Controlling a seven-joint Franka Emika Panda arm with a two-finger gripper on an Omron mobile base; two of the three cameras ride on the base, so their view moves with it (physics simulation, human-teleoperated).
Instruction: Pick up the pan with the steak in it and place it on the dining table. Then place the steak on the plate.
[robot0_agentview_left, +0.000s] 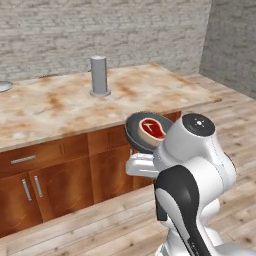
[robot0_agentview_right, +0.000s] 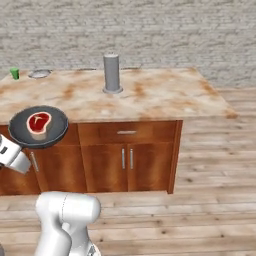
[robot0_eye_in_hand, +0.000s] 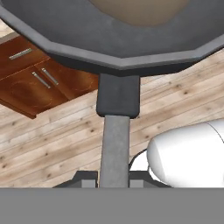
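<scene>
The black pan hangs in the air in front of the cabinets and looks tilted. The red steak lies inside it. My gripper is shut on the pan's long handle, with the pan's rim just above in the hand view. The dining table has a beige-and-rust marbled top. The grey plate lies flat at the table's far left.
A tall grey cylinder stands upright in the middle of the table. A small green cup sits left of the plate. Brown cabinet doors and drawers front the table. Wooden floor spreads to the right.
</scene>
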